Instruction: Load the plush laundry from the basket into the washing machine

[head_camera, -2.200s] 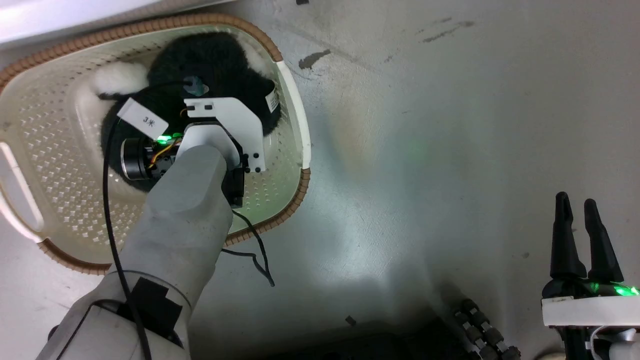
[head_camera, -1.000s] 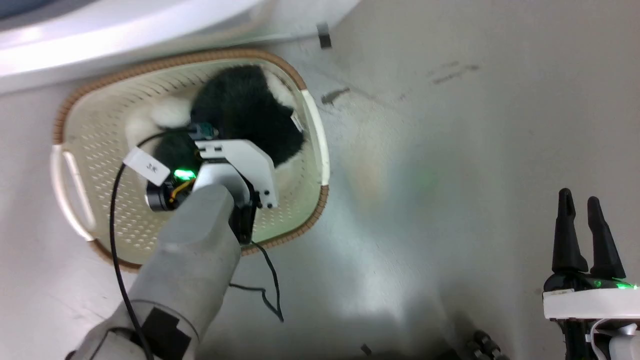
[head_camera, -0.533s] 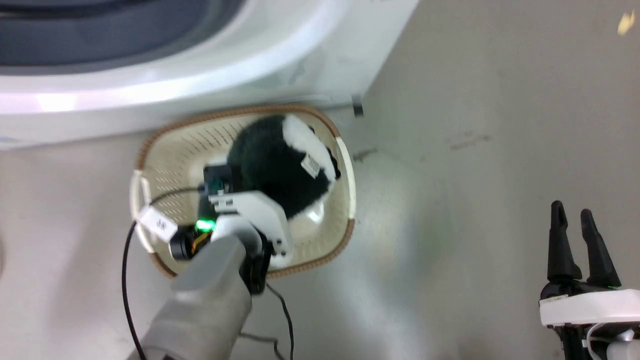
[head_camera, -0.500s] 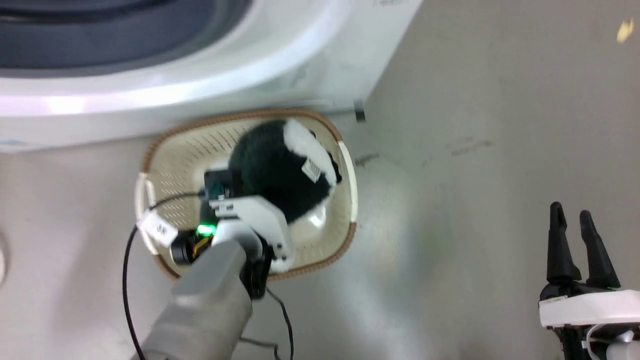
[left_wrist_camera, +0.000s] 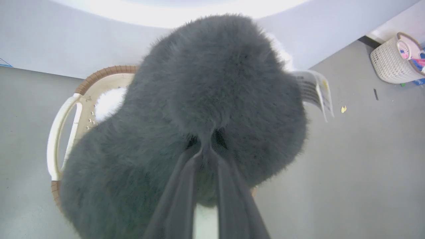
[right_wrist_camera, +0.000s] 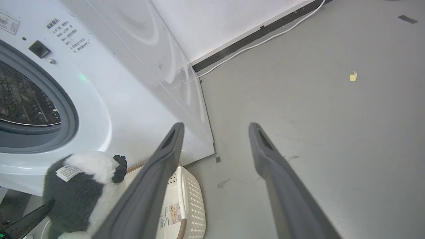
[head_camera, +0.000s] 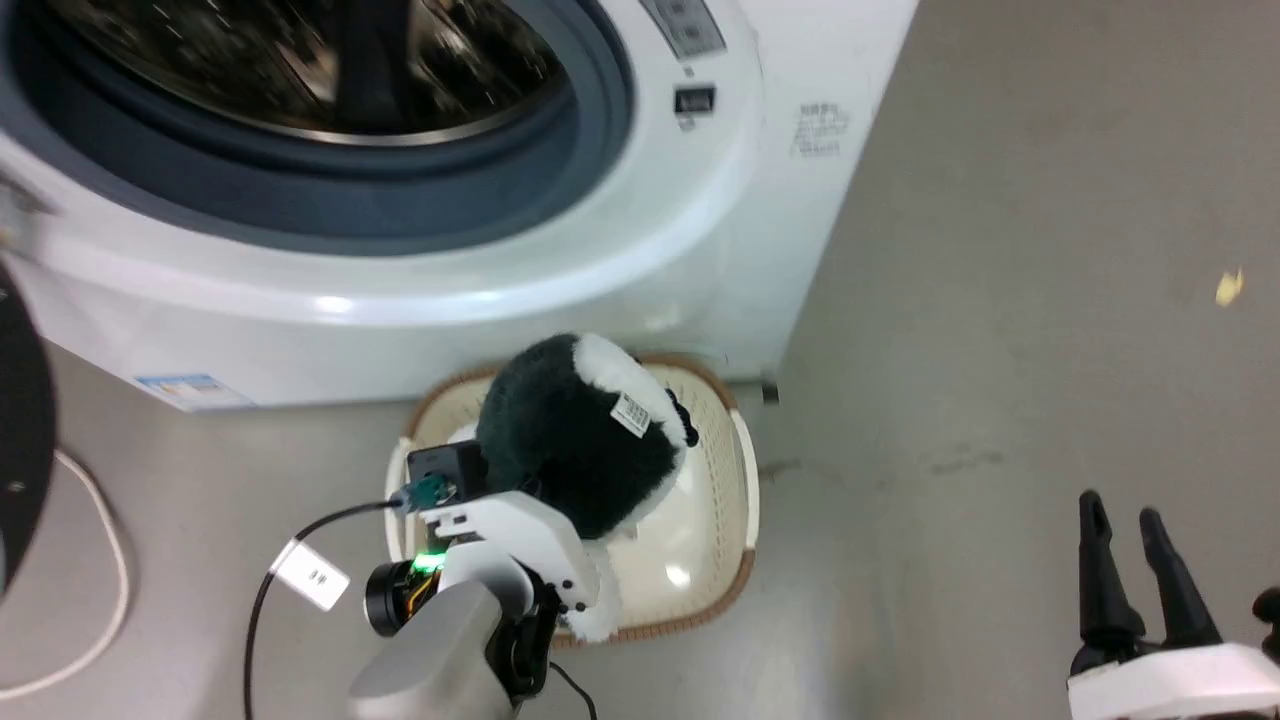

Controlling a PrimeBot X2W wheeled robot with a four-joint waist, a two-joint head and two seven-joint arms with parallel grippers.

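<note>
From the head, the plush laundry (head_camera: 570,450) hangs over the basket (head_camera: 745,500), its long way pointing up at the washing machine (head_camera: 600,290), tag end first. The right gripper (head_camera: 1120,508) is open. Left wrist: the left gripper (left_wrist_camera: 206,147) pinches the black fur. Right wrist: the right gripper's fingers (right_wrist_camera: 159,172) stand wide apart.

**Three cameras, one shared patch**

Your head camera looks steeply down from above onto the large white front-loading washing machine (head_camera: 560,250) and the cream perforated plastic basket (head_camera: 712,420) with a brown woven-look rim at its foot. Your left wrist camera sits very close behind the fluffy black-and-white plush lump (left_wrist_camera: 212,99), facing the machine's white front. Your right wrist camera looks from farther off, along the right gripper (right_wrist_camera: 215,125), over the grey floor (right_wrist_camera: 332,132) toward the machine's corner. You get machine, basket and plush in all three views.
</note>
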